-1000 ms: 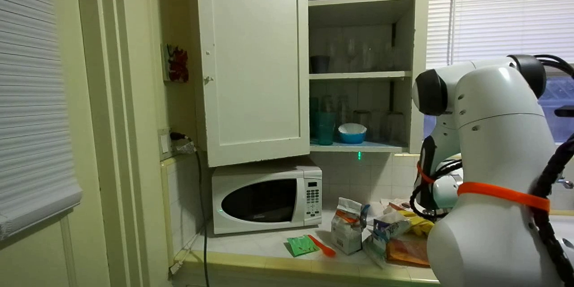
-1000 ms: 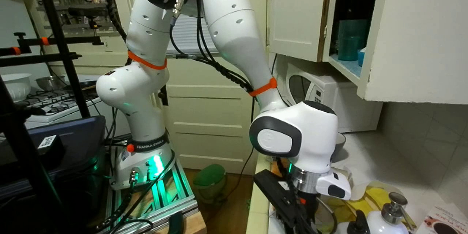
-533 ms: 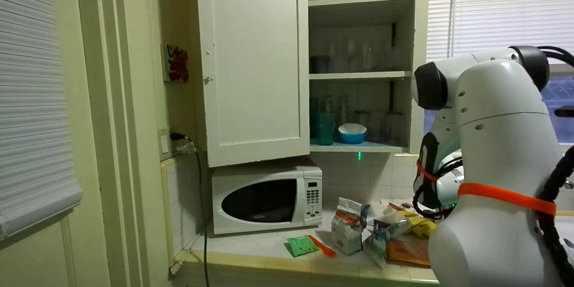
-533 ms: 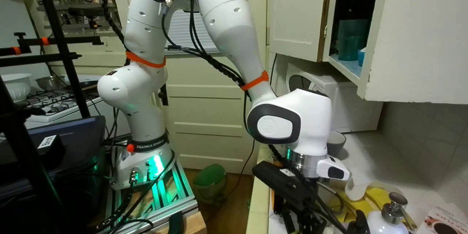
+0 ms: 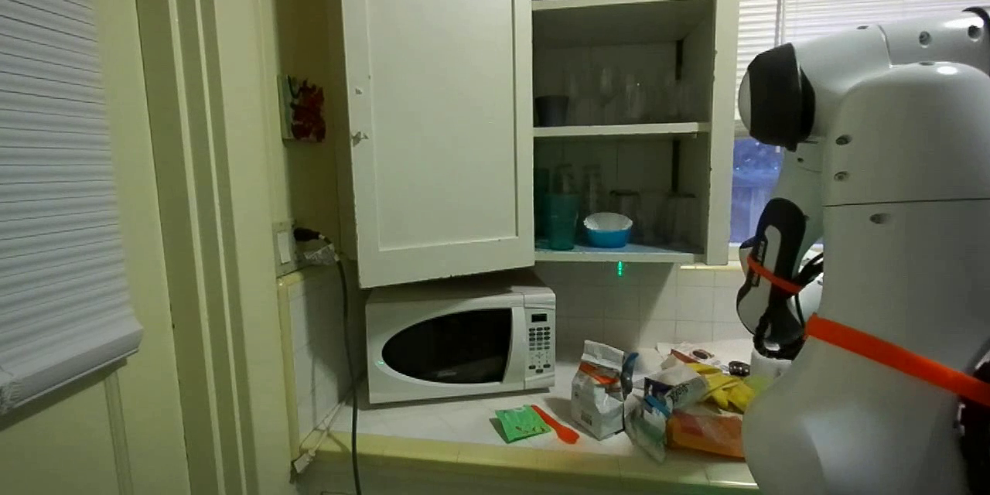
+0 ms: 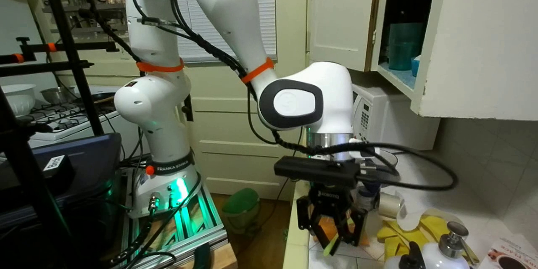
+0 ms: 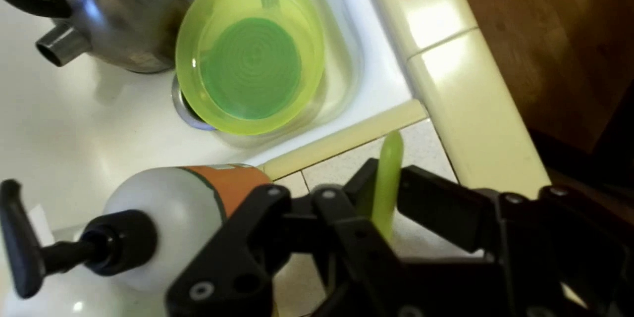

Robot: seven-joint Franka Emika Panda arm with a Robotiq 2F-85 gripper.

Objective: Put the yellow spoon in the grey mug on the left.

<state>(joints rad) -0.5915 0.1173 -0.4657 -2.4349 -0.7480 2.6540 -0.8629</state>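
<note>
The yellow-green spoon (image 7: 389,183) is held between the fingertips of my gripper (image 7: 385,173) in the wrist view, its rounded end pointing past the tips. Its other end is hidden by the fingers. In an exterior view the gripper (image 6: 340,239) points down above the counter with the spoon (image 6: 331,245) slanting from its tips. A grey mug or bowl (image 6: 389,159) stands on the counter behind the wrist, mostly hidden by the arm. The gripper and this vessel's position do not show in the view facing the cabinet.
Yellow gloves (image 6: 393,239), a soap pump bottle (image 6: 446,255) and a light roll (image 6: 390,205) stand near the gripper. A bag (image 5: 597,394), an orange spoon (image 5: 560,427) and a microwave (image 5: 460,344) are farther along. The sink (image 7: 354,84) holds a kettle (image 7: 148,20) and green bowl (image 7: 250,67).
The arm has risen and pulled back toward its base, and the wrist has turned. The gripper with the spoon has come up into sight above the counter.
</note>
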